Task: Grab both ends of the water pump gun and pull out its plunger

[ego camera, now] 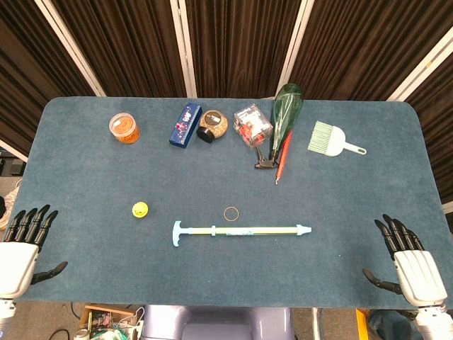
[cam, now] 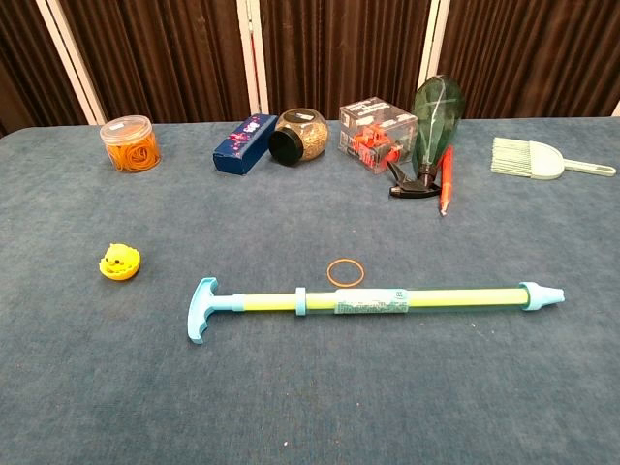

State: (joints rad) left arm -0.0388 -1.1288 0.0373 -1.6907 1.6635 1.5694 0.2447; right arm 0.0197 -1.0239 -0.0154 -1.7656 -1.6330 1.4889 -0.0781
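Only the head view shows the left hand [ego camera: 20, 249] and right hand [ego camera: 410, 265], both spread and holding nothing, well apart from the water pump gun [ego camera: 241, 231]. A rubber band [ego camera: 231, 212] is seen just behind the gun, a yellow toy [ego camera: 140, 209] near its handle. The gun is laid crosswise on the blue table [ego camera: 85, 170], T-handle [cam: 203, 308] leftward, nozzle [cam: 542, 296] rightward.
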